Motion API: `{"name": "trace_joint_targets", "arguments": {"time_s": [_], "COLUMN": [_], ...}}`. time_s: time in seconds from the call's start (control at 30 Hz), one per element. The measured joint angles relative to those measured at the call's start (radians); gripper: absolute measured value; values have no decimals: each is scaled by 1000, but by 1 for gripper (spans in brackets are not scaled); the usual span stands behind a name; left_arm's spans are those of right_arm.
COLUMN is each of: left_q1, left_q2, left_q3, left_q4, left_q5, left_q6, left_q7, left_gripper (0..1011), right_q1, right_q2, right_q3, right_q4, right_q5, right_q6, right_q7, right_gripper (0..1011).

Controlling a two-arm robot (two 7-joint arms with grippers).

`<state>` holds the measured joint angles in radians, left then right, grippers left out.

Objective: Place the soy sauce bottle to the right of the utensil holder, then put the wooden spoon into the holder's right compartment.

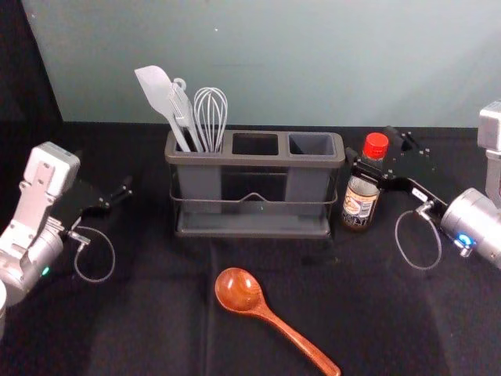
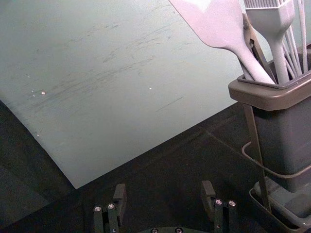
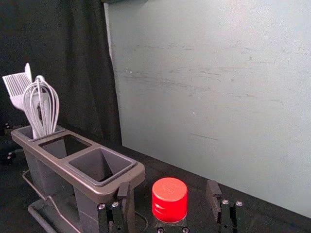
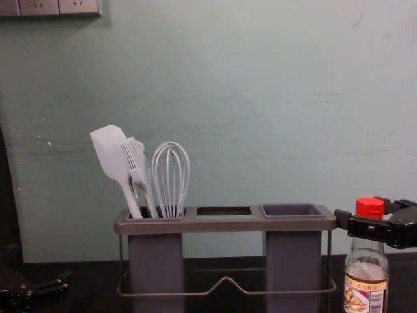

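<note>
Two fingers of the right pincer stand wide, one to each side of the upper part of the soy sauce bottle. From the right wrist view, the red cap sits between them with a gap on both sides: bottle surrounded, not squeezed. Chest view agrees on placement, pincer reaching in from the right edge at neck height.

Bottle upright on the dark cloth-covered counter, just beside the right end of the utensil holder. Its label faces the robot.

Holder: brown-grey rim, three compartments in a row, a thin wire rail running across the front, peaked at its middle. Right compartment is the one nearest the bottle. Middle compartment next along. Left compartment carries a pale spatula leaning outward to the left, a whisk, and a toothed or bristled tool between; brush or fork, cannot tell.

Wooden spoon lies on the counter in front of the holder, well apart from it. Bowl end toward the holder, handle slanting toward the robot and to the right.

Left pincer parked off the holder's left side, its fingers spread wide. Grey-green wall behind everything.
</note>
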<state>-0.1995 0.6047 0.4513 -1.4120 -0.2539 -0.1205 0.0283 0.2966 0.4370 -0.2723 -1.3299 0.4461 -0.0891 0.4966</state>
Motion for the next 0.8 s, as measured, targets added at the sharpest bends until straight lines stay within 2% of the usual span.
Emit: {"name": "trace_joint_targets", "arguments": {"time_s": [0.3,0.43,0.6,0.8], "left_q1": [0,0,0,0], "left_q2": [0,0,0,0], "left_q3": [0,0,0,0], "left_q4": [0,0,0,0], "left_q5": [0,0,0,0], "left_q6": [0,0,0,0], "left_q7": [0,0,0,0], "left_gripper": [1005,1005,1005,1005], "right_q1": [0,-12,-45,-106], "right_q2": [0,6,26,60], "right_q3": [0,5,26,63], "right_q4": [0,-21,-85,-196], "right_q5": [0,0,12,34], "right_q6": [0,0,4,4], "right_q7": [0,-1,-8,-20], "right_gripper": [1000,1000,1000,1000]}}
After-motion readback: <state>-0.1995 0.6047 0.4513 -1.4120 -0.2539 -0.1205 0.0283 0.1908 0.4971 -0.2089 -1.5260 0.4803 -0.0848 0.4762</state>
